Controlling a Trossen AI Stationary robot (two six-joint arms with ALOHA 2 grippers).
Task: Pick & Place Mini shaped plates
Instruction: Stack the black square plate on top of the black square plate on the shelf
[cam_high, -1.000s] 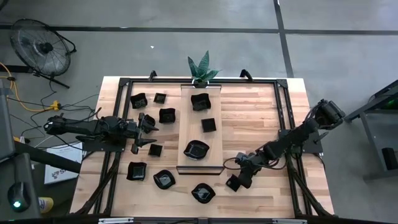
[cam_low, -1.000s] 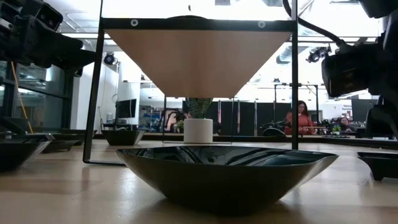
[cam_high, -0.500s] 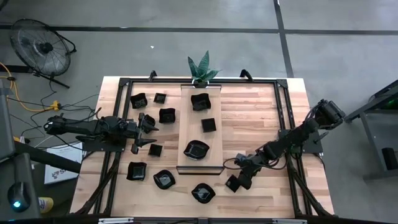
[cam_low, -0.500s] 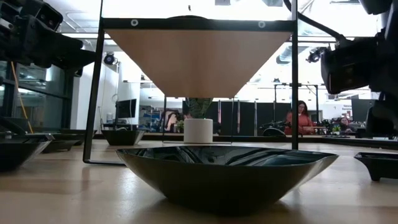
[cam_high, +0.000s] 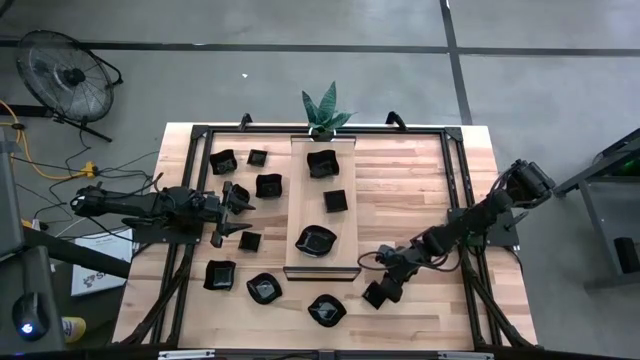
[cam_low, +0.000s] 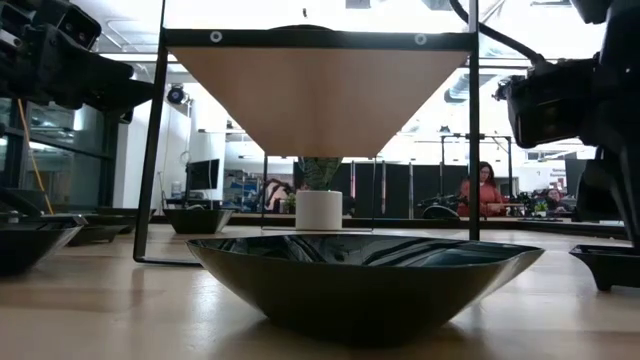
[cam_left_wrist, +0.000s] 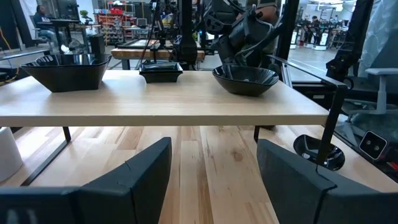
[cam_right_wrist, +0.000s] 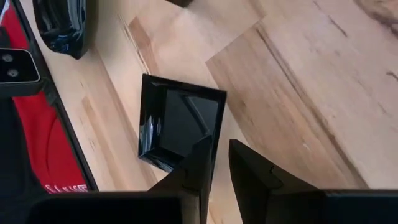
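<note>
One small square plate (cam_right_wrist: 180, 127) lies on the tabletop (cam_high: 400, 190) just in front of the raised wooden board (cam_high: 322, 205), near its right corner. The right end effector (cam_right_wrist: 221, 162) straddles the plate's near rim, fingers almost shut. Lifting cleanly likely means keeping the plate level and rising above the board's edge. The left end effector (cam_left_wrist: 211, 171) waits partly open, empty, left of the board.

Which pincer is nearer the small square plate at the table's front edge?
Right. The right pincer is at the square plate, straddling its rim; the left pincer hovers left of the wooden board, well away.
</note>
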